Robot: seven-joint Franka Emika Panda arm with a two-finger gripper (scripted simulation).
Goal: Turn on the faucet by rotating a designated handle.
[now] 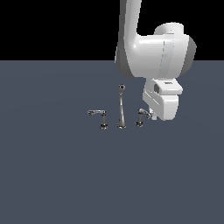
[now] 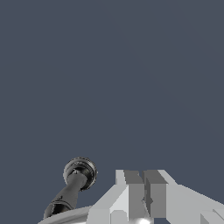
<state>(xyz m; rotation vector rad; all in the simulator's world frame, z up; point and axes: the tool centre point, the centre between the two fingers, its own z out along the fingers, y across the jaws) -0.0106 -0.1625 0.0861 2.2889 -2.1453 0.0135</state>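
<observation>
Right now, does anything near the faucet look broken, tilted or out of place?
Nothing stands out. The spout stands upright between the long-lever handle and the shorter handle, all three in a row on the dark floor. The tool, its fingers together, is beside the shorter handle.
</observation>
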